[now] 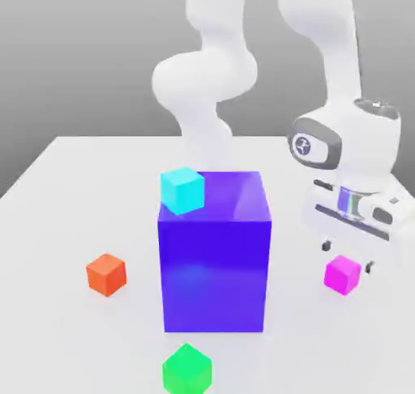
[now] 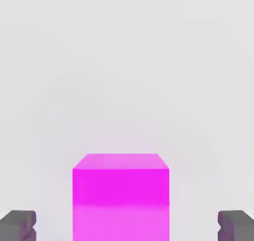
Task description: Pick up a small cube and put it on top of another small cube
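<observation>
Across the table (image 1: 49, 173), going from the exterior view's left, you had the orange cube (image 1: 106, 274) near the left edge. Next came the green cube (image 1: 187, 370) at the front edge, with the big blue-violet cube (image 1: 215, 263) behind it in the middle and the cyan cube (image 1: 181, 190) sitting on its top left corner. Toward the right edge lay the small magenta-pink cube (image 1: 343, 274), and your gripper (image 1: 348, 256) hung just over it. In the hand view its fingers (image 2: 20, 225) stood spread apart, one on each side of that cube (image 2: 120, 195), clear of its faces.
</observation>
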Controlling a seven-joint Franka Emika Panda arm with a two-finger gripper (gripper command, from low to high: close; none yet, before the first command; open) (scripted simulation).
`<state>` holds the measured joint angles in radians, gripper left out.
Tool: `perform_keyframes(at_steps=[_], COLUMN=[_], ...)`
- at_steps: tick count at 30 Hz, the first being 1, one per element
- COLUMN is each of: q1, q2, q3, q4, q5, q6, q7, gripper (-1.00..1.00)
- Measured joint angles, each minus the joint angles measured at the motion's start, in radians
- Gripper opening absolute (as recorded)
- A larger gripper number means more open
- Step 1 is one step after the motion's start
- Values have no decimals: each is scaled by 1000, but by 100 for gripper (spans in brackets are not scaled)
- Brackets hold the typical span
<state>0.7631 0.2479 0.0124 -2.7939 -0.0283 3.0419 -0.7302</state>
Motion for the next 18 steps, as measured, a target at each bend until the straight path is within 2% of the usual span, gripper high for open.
perform_keyframes(at_steps=[1, 8, 15, 18], q1=[3, 4, -4, -67], q2=[31, 36, -189, -212], q3=[-4, -5, 9, -18], q4=[6, 7, -32, 24], q5=[-1, -2, 27, 89], q6=[25, 27, -155, -206], q7=[1, 2, -17, 21], gripper=[-100, -100, -100, -100])
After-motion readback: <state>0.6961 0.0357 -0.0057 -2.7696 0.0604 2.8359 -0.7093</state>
